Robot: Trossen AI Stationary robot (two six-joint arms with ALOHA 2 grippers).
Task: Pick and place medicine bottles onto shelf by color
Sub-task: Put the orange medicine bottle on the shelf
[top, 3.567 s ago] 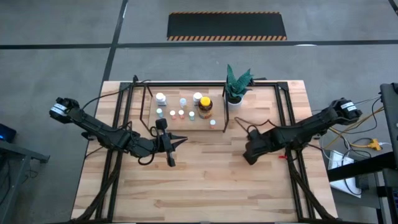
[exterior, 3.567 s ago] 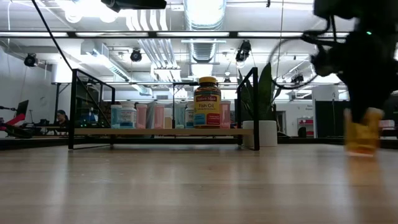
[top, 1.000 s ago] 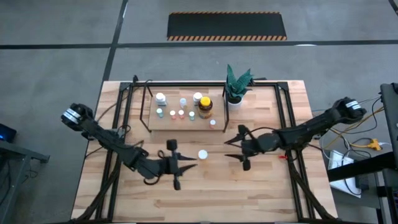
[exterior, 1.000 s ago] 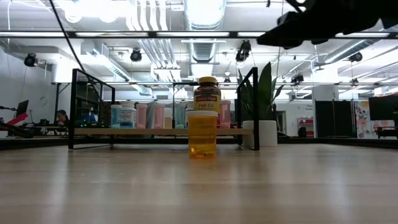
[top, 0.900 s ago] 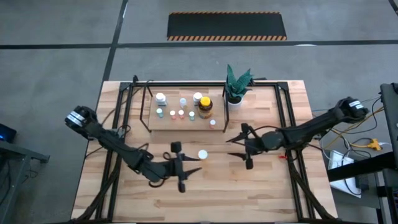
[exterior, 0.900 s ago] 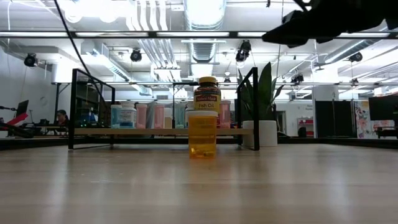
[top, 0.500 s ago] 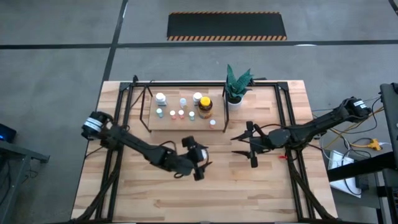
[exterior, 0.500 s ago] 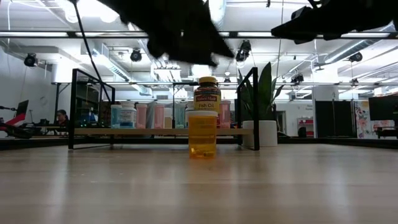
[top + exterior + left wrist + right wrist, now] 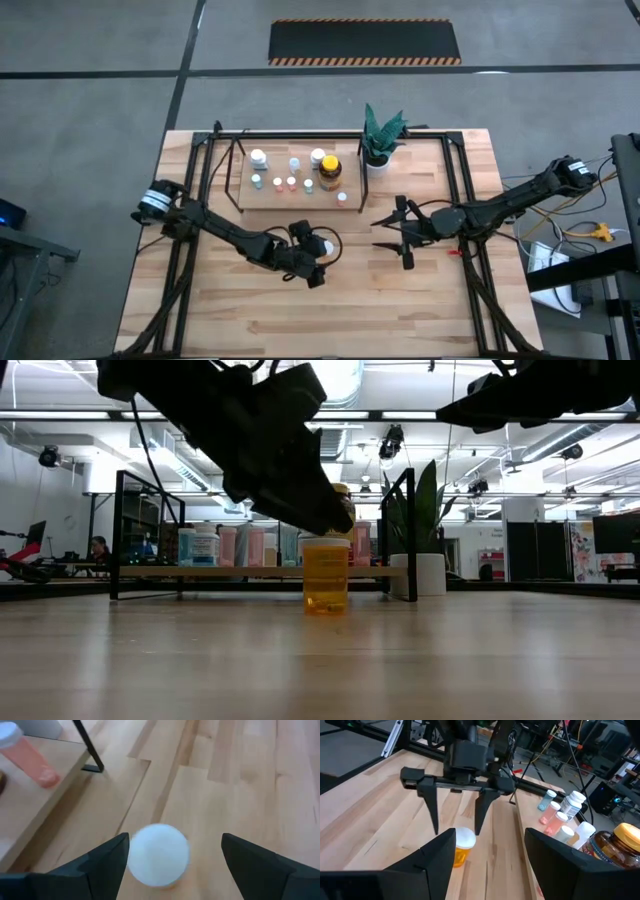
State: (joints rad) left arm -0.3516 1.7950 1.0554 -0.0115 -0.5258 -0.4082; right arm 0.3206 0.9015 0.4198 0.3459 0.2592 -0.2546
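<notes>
Wooden tabletop (image 9: 350, 300): upright white-capped amber plastic bottle (image 9: 325, 248) directly beneath left gripper (image 9: 316, 256), jaws wide, empty; right gripper (image 9: 400, 233) open, farther.

Left arm stretched low from the left edge toward the middle of the tabletop (image 9: 400, 310), left gripper (image 9: 318, 249) pointing down, fingers (image 9: 107, 865) spread wide apart. Right arm reaching in from the right edge, right gripper (image 9: 392, 234) held raised above the surface, fingers (image 9: 437, 852) also parted, nothing between them
</notes>
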